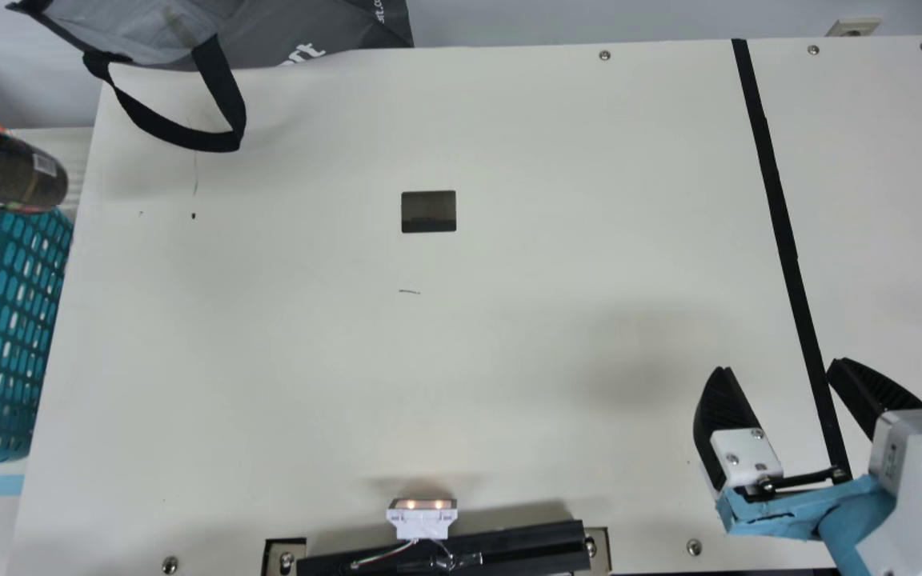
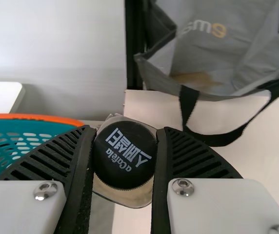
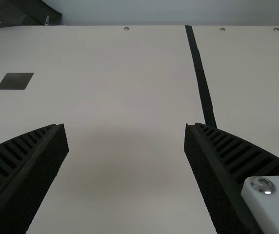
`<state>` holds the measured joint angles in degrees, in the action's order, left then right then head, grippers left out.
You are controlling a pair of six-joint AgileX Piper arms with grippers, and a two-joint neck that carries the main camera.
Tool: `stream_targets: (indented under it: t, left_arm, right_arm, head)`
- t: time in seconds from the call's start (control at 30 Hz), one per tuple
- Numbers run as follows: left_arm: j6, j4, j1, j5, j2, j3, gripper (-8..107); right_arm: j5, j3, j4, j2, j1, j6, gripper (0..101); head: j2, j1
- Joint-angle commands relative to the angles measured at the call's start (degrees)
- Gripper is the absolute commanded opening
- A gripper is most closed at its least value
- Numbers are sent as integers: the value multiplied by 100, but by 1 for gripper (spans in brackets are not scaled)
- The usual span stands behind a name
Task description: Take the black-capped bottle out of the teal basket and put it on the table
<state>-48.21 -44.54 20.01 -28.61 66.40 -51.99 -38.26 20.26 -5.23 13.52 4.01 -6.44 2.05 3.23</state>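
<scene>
In the main view, my right gripper stands open over the right part of the table. The right wrist view shows the same gripper with nothing between its wide-apart fingers. A dark bottle with a label lies tilted in the air at the main view's left edge, over the far end of the teal basket. In the left wrist view my left gripper is shut on the bottle, its black cap facing the camera. The basket is beside it there.
A grey bag with a black strap stands at the table's back left, the strap hanging over the tabletop. Black tape runs along the right side. A small lit device sits at the front edge.
</scene>
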Motion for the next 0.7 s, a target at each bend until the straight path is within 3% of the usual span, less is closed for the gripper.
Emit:
stream_targets:
  t: [0.0, 0.67]
  left_arm:
    - [357, 330, -309, 52, -24, -13, 0]
    - [2775, 2155, -2557, 733, 316, -4, 0]
  right_arm:
    - [0, 0, 0, 0, 0, 0, 91]
    - [0, 0, 0, 0, 0, 0, 91]
  head:
    - [-47, -51]
    - [-47, -51]
